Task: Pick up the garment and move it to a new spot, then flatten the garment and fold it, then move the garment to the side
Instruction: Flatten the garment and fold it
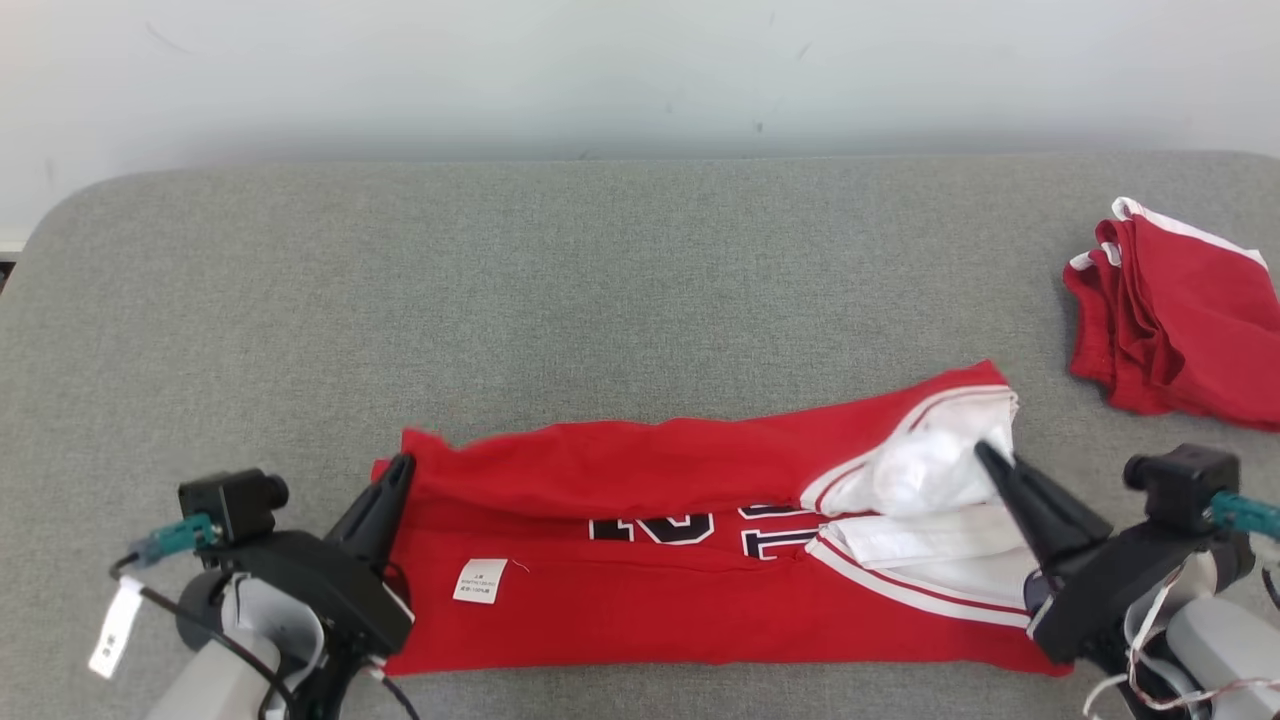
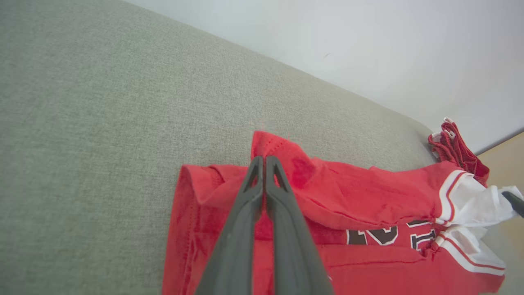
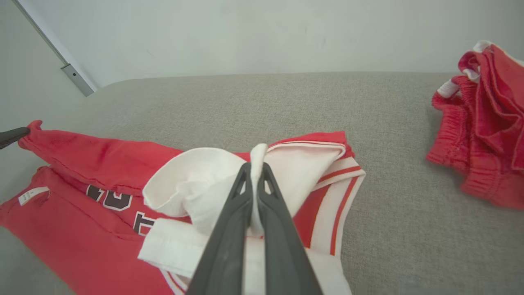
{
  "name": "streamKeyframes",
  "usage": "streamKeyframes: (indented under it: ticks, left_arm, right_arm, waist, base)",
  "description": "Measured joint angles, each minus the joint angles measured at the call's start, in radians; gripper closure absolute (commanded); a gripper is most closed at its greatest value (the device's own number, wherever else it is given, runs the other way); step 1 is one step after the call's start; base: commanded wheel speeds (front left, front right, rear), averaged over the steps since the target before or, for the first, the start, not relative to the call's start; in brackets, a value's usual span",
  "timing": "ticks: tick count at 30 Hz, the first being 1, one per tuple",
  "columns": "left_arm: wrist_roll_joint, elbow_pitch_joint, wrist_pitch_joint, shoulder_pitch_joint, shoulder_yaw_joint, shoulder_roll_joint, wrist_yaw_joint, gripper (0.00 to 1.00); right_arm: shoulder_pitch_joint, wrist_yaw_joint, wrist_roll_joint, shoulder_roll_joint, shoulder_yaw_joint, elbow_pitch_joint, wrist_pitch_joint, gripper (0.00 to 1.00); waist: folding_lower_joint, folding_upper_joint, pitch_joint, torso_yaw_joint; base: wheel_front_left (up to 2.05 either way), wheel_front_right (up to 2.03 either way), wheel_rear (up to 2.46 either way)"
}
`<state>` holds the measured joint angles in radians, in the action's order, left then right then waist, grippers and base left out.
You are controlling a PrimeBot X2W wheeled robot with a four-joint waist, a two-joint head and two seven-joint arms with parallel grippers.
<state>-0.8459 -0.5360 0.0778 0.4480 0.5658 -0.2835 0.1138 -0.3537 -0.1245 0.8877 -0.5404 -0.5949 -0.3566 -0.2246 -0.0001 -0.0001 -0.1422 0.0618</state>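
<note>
My left claw (image 1: 402,466) sits at the lower left, its two fingers pressed together, the tip on the left end of the red garment (image 1: 640,610). My right claw (image 1: 985,452), at the lower right, has its fingers together too, their tip in the bunched white cloth at the garment's right end. The garment lies lengthwise across the near part of the grey table (image 1: 500,300), its far edge folded over dark numerals (image 1: 655,527). A white label (image 1: 481,580) shows near its left end. A red heap (image 1: 1190,320) lies well apart at the far right.
</note>
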Motion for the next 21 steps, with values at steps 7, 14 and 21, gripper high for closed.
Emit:
streamKeyframes:
  ticks: [7, 14, 21]
  left_arm:
    - [0.002, 0.005, -0.025, -0.062, 0.027, -0.002, -0.028, 1.00]
    - [0.007, 0.001, -0.033, -0.073, 0.029, 0.016, -0.066, 1.00]
    - [0.018, 0.011, -0.015, -0.075, 0.021, 0.015, -0.097, 0.00]
  right_arm:
    - [0.028, 0.000, -0.021, -0.026, -0.064, 0.018, 0.067, 1.00]
    - [0.038, 0.001, -0.053, -0.040, -0.110, -0.011, 0.157, 1.00]
    - [0.039, 0.003, -0.024, -0.039, -0.089, -0.007, 0.177, 0.00]
  waist:
    - [0.0000, 0.0000, 0.003, -0.002]
    - [0.0000, 0.0000, 0.010, 0.000]
    - [0.0001, 0.0000, 0.015, 0.003]
  base:
    - [0.00, 0.00, 0.00]
    - [0.00, 0.00, 0.00]
    - [0.00, 0.00, 0.00]
